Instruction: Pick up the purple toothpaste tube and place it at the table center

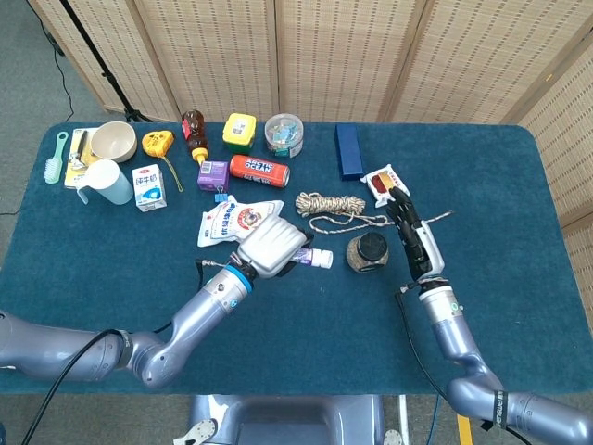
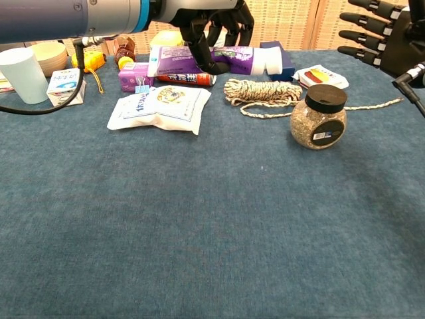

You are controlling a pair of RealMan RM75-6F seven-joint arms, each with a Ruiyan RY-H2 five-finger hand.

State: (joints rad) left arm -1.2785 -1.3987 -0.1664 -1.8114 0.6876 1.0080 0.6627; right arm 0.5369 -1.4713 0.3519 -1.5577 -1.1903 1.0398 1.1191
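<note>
Chest view — left hand (image 2: 216, 26) grips toothpaste tube (image 2: 219, 61)

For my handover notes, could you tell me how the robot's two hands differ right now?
The left hand grips the purple toothpaste tube above the table; the right hand holds nothing. The left's fingers curl around the tube; the right's are spread apart. Both are raised off the table.

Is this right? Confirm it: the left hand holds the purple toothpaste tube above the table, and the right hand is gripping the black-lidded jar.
Not quite. The left hand does hold the purple toothpaste tube above the table, but the right hand grips nothing: the chest view shows it raised with fingers spread, apart from the black-lidded jar, which stands alone on the cloth.
</note>
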